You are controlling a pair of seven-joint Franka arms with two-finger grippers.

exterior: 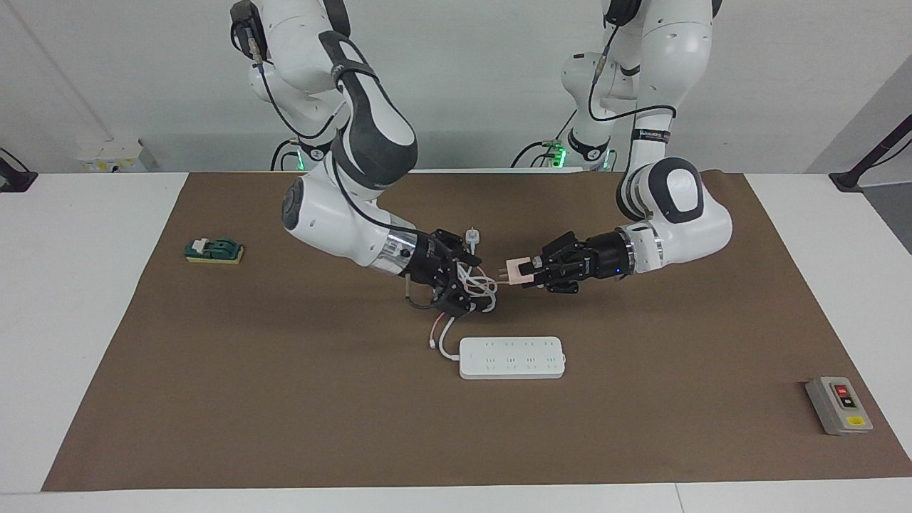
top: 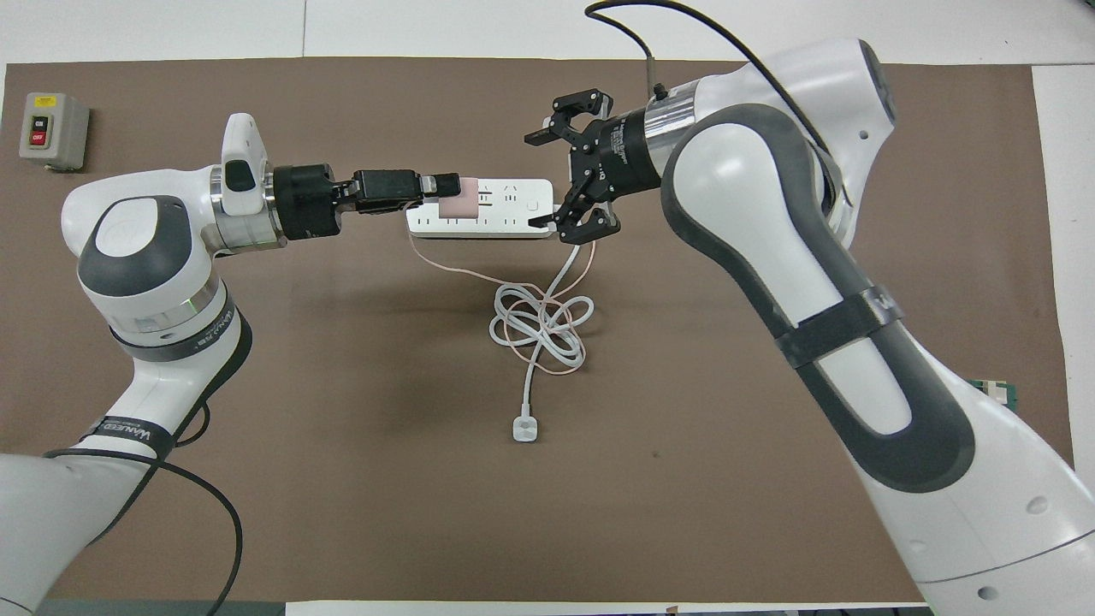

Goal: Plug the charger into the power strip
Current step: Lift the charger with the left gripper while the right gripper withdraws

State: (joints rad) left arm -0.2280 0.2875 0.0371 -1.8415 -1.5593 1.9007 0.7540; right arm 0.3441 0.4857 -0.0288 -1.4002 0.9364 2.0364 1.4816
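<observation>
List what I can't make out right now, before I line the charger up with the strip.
- Overhead view: the charger, held in the left gripper, covers some sockets of the power strip.
- Facing view: the charger's pins are too small to read.
- Facing view: the right gripper hides part of the coiled cords.
- Overhead view: the right arm hides most of the green block.
</observation>
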